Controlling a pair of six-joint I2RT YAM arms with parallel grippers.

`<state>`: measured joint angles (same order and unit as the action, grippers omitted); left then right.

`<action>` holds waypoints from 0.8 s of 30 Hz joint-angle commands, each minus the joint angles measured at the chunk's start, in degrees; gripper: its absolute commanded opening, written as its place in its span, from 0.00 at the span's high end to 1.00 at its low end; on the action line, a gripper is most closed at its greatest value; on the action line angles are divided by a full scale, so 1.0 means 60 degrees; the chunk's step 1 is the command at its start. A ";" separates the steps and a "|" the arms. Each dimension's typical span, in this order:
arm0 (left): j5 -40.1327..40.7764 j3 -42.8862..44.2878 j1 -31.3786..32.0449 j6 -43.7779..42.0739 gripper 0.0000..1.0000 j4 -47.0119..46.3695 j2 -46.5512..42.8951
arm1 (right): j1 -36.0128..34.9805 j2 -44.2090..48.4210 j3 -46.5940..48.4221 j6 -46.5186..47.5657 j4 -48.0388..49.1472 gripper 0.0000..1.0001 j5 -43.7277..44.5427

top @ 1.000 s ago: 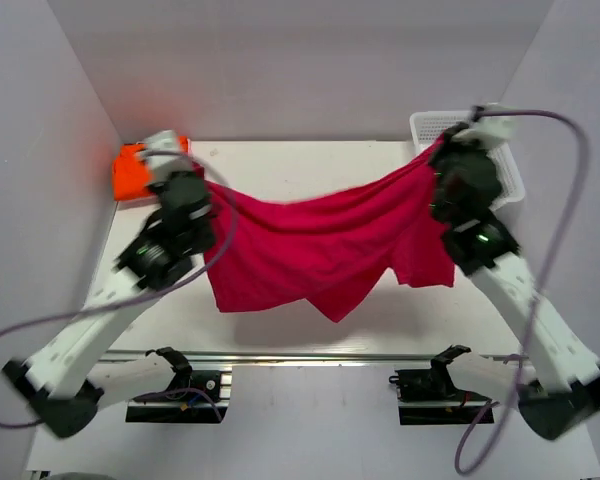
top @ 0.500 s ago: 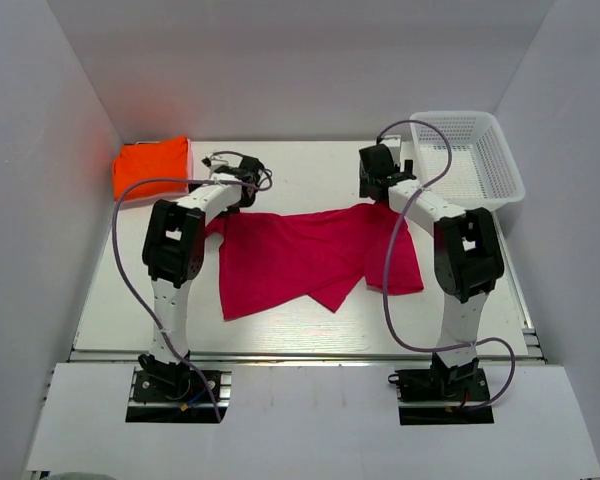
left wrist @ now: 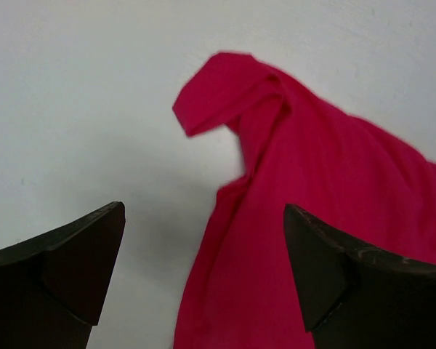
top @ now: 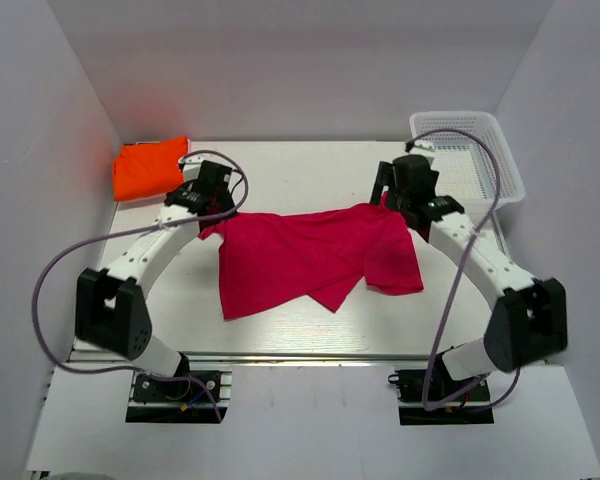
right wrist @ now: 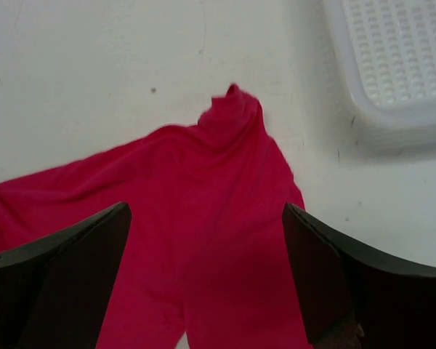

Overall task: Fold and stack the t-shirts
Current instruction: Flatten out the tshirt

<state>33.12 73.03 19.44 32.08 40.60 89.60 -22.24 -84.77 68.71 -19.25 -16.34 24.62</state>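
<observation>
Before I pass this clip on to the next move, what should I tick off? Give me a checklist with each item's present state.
1. Left end effector open and empty: ok.
2. Right end effector open and empty: ok.
3. Pink shirt wholly on the table: ok.
4. Pink shirt lying flat for folding: not ok; far corners are bunched and the near edge is uneven.
5. Orange shirt folded, in the far left corner, apart from the pink one: ok.
6. Basket apart from the pink shirt: ok.
</observation>
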 commanded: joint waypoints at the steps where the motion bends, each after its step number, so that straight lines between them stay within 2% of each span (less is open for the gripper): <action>1: -0.1372 -0.1268 0.0187 0.0263 0.01 -0.0102 -0.1191 | 0.0044 0.1117 -0.1280 -0.1256 0.0335 0.10 -0.0383; 5: -0.3142 -0.3289 0.0187 0.0265 0.01 -0.0102 -0.2610 | 0.0059 0.2158 -0.2673 -0.1787 0.0876 0.10 -0.0368; 8: -0.4214 -0.4419 0.0275 0.0352 0.01 -0.0349 -0.3286 | 0.0103 0.2468 -0.2925 -0.1919 0.0877 0.10 -0.0339; 12: -0.6511 -0.6223 0.0377 0.0571 0.01 -0.1316 -0.4210 | 0.0132 0.2761 -0.3233 -0.2183 0.1009 0.10 -0.0016; 16: -0.6546 -0.6738 0.0466 0.0792 0.01 -0.1450 -0.4431 | 0.0176 0.2689 -0.3263 -0.2227 0.1170 0.10 -0.0133; 19: -0.6297 -0.6738 0.0466 0.0792 0.06 -0.0835 -0.4168 | 0.0176 0.2586 -0.3219 -0.2198 0.1214 0.10 -0.0265; 24: -0.5727 -0.7015 0.0642 0.0880 0.25 -0.0221 -0.4343 | 0.0235 0.2395 -0.3233 -0.2125 0.1185 0.10 -0.0280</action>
<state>-2.59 32.08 22.65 36.77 36.71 65.01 -21.30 -70.08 49.28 -31.35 -11.49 22.70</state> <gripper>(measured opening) 0.783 0.902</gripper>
